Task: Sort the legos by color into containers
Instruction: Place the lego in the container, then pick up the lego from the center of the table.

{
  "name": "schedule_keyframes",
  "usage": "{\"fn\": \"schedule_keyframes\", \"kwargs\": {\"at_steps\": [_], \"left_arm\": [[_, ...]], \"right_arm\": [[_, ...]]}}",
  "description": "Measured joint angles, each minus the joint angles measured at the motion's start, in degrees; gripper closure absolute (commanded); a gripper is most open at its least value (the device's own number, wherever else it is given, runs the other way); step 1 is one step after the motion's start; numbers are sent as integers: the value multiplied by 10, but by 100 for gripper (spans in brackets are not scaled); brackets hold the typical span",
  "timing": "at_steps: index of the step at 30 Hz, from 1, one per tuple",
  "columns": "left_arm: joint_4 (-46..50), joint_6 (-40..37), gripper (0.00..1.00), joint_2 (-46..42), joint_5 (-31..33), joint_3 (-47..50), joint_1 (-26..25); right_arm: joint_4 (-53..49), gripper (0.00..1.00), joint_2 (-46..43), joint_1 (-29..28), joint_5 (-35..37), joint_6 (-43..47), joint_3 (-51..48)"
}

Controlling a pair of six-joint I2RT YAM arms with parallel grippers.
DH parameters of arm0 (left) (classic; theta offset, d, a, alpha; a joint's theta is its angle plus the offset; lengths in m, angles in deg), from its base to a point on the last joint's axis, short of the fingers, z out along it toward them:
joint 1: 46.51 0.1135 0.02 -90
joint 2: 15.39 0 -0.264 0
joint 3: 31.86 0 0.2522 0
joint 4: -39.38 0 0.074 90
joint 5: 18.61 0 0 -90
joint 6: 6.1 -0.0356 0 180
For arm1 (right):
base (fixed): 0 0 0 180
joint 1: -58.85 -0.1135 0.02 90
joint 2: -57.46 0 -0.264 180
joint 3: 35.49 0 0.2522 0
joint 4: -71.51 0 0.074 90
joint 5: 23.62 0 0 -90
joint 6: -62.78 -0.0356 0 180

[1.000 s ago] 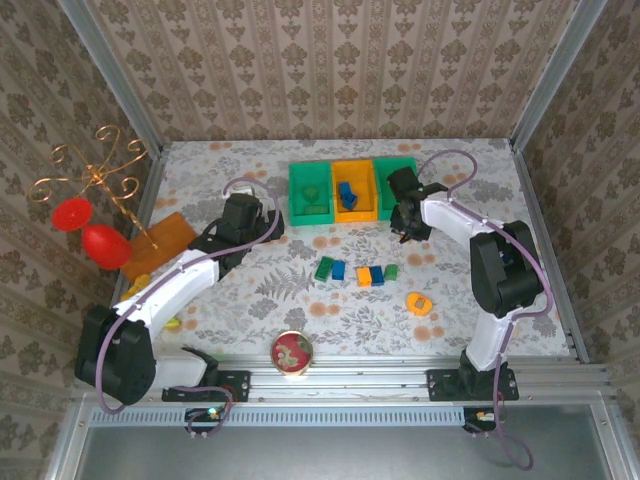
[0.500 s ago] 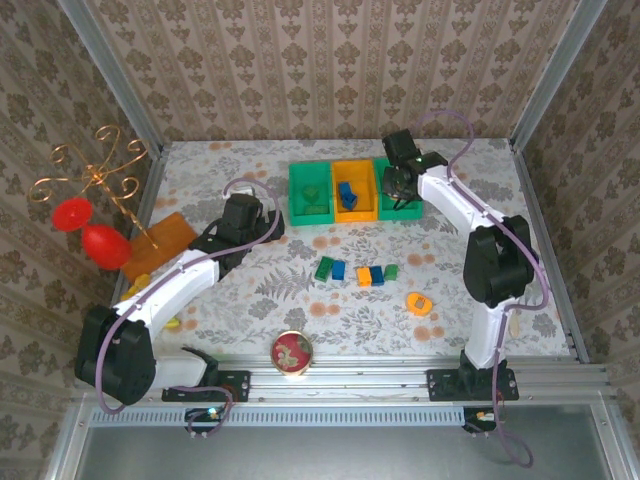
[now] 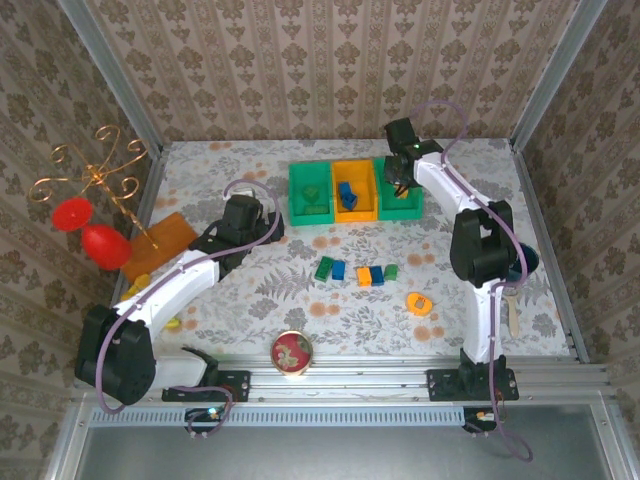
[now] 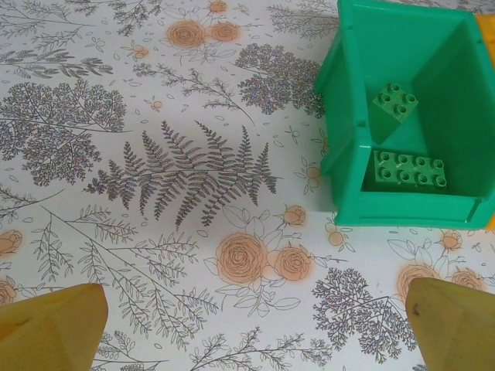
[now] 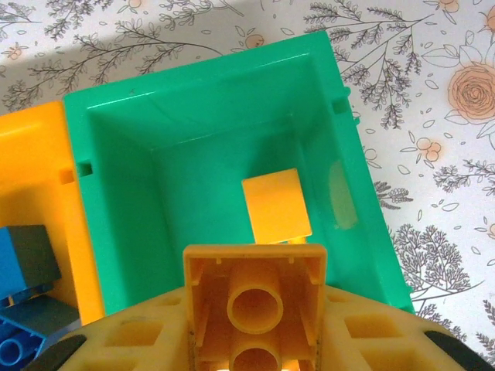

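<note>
- The right hand [image 5: 255, 344] is clenched on an orange-yellow brick [image 5: 255, 297], its hollow underside facing the wrist camera. It hangs over the right green bin [image 5: 193, 131], where another yellow brick [image 5: 276, 207] lies.
- The left hand [image 4: 249, 334] is spread with nothing in it, near the left green bin [image 4: 348, 116], which holds 2 green bricks [image 4: 410, 170].
- The bricks look light, hard and slick — best pinched across 2 flat opposite sides, not the studs.
- 5 loose bricks [image 3: 363, 275] lie in a row on the desk [image 3: 250, 300].
- No brand or writing is legible — the studs are too small to read.
</note>
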Motion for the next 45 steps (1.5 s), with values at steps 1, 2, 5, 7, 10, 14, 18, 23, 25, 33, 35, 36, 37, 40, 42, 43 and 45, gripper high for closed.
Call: {"fn": "schedule_keyframes", "kwargs": {"at_steps": [1,2,5,7,10,14,18,23,25,33,35,36,37,40,42,43,45], "left_arm": [[0,0,0,0,-1,0,0],[0,0,0,0,-2,0,0],[1,0,0,0,-4,0,0],[2,0,0,0,-7,0,0],[8,0,0,0,-11,0,0],[16,0,0,0,-14,0,-1],[31,0,0,0,-14,0,-11],[52,-1,0,0,-9,0,-48],[61,-1,0,0,-9,0,-66],[70,0,0,3,-10,21,-129],[73,0,0,7,-12,23,-143],[74,0,0,10,-12,23,-150],[74,0,0,11,-13,24,-155],[76,0,0,16,-17,30,-170],[77,0,0,19,-20,35,-179],[77,-1,0,21,-21,37,-183],[79,-1,0,24,-23,39,-191]], "right_arm": [[-1,60,3,1,0,3,2],[-1,58,5,1,0,7,3],[-2,53,9,2,-3,11,4],[-2,51,10,2,-6,13,5],[-2,47,10,2,-14,15,5],[-2,40,10,2,-20,21,5],[2,29,-8,2,-28,23,-19],[5,16,-71,1,-30,16,-92],[8,12,-105,1,-30,7,-128],[32,0,-232,-2,-27,-26,-276],[35,0,-255,-3,-26,-36,-306],[35,0,-267,-4,-24,-40,-322],[35,0,-276,-5,-23,-44,-334],[36,0,-305,-8,-17,-58,-370],[38,0,-322,-9,-14,-68,-388],[38,0,-329,-9,-12,-71,-394],[38,0,-342,-10,-11,-81,-408]]}}
